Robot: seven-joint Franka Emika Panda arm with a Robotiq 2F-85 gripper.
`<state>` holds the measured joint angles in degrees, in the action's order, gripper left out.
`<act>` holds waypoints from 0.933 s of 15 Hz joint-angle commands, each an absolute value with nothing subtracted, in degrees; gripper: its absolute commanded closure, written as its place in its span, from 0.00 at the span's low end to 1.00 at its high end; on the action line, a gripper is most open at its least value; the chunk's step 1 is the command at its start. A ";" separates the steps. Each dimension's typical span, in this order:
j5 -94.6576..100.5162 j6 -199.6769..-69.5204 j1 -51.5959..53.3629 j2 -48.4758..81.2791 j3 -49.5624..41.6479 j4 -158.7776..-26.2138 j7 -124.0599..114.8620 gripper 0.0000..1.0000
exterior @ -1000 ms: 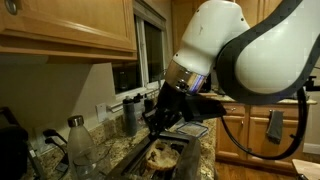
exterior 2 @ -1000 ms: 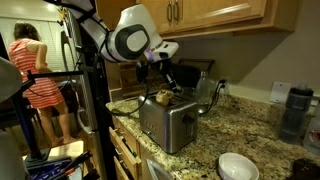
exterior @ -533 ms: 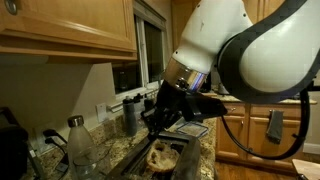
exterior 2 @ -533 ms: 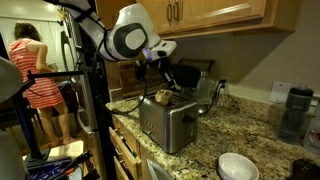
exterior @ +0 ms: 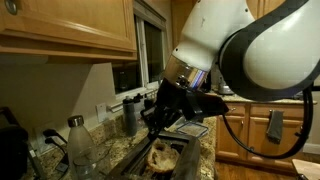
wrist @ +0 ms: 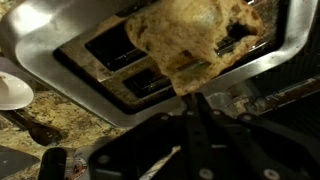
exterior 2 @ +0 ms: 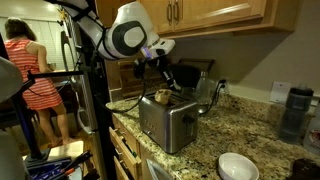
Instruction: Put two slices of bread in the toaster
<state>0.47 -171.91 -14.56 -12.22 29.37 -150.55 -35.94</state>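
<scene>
- The Panda arm (exterior: 240,50) reached down over the toaster from above. Judging by the pose, this was to bring its load down onto the slots from overhead.
- The granite countertop (exterior 2: 235,135) carried the toaster close to its front edge, where the arm could come at the top freely.
- The toaster (exterior 2: 167,122), of brushed steel, stood upright with its two long dark slots (wrist: 115,50) facing up. In the wrist view they ran side by side, slanting across the steel top.
- One slice of bread (wrist: 190,40), tan with browner patches, was at the top of the toaster and partly covered the slots. In an exterior view it (exterior 2: 162,97) poked up just above the steel top.
- The slice's broad face was tipped toward the wrist camera rather than standing edge-down. Its long axis looked only roughly in line with the slots, so I judged it not yet seated.
- No second slice could be made out.
- The tool (wrist: 197,100) was directly above the toaster, clenched, and appeared to pinch the slice's near edge. A thin edge grip would let the slice hang and slide down into a slot.
</scene>
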 commanded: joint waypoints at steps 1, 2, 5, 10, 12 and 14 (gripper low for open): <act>1.56 -169.45 -15.88 -16.19 30.68 -152.09 -38.54 0.92; 1.49 -169.34 -15.83 -16.43 30.68 -152.11 -38.56 0.92; 1.34 -169.10 -15.73 -17.08 30.62 -152.19 -38.52 0.92; 0.97 -168.96 -15.42 -18.06 30.37 -152.60 -38.26 0.92; 0.86 -168.69 -15.35 -17.94 30.23 -152.51 -38.03 0.67; 0.66 -168.00 -15.23 -17.60 30.29 -152.23 -38.20 0.60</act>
